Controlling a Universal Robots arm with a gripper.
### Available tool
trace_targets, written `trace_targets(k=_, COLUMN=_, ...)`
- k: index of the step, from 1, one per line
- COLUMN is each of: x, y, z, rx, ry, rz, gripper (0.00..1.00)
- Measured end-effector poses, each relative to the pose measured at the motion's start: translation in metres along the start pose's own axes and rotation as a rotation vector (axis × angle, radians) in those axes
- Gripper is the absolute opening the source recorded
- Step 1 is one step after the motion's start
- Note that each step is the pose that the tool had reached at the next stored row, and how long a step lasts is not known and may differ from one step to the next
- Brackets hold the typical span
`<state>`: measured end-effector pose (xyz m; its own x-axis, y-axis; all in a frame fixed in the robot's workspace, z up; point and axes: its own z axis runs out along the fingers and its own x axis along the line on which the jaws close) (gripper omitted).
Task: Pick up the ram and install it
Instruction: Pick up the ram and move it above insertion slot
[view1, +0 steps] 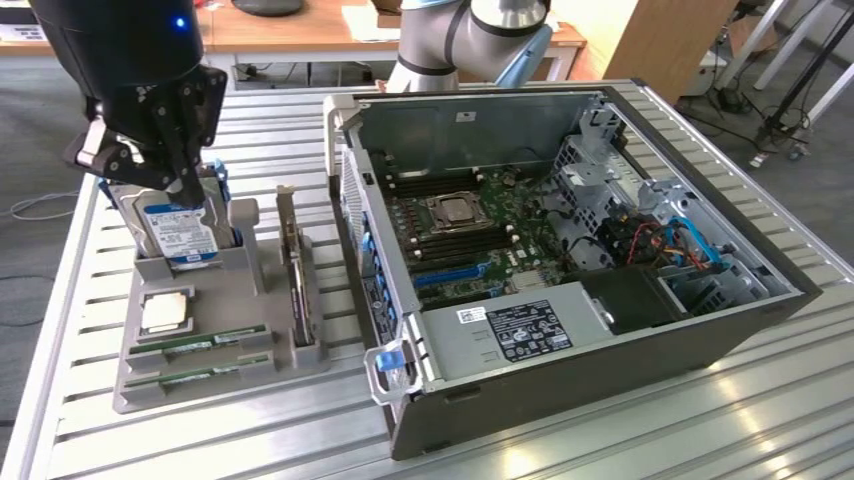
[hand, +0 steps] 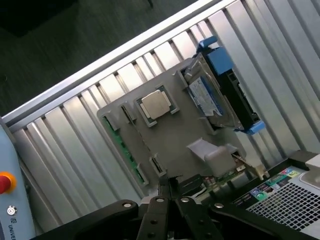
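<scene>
Bright even light, glare on table (view1: 694, 430)

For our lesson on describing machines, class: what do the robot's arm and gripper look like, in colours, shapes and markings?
The arm is a round silver-grey tube with pale blue-grey joint covers. The gripper has a black cylindrical body with a small blue light, and black linked fingers joined by silver pivot pins.

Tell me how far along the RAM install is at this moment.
Done: nothing yet. Both ram sticks lie in the grey tray, and the memory slots in the open computer case look empty. In hand: nothing. The gripper hovers over the tray by the hard drive, jaws shut. Left: the whole pick and install.
</scene>
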<state>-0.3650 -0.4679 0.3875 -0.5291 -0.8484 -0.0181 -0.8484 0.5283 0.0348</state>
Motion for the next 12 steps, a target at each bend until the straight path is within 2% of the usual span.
trace_targets(k=12, x=0.0, y=-0.0001, z=0.0005, rx=-0.0033, ry=0.0086, rz=-0.218, gripper=0.11)
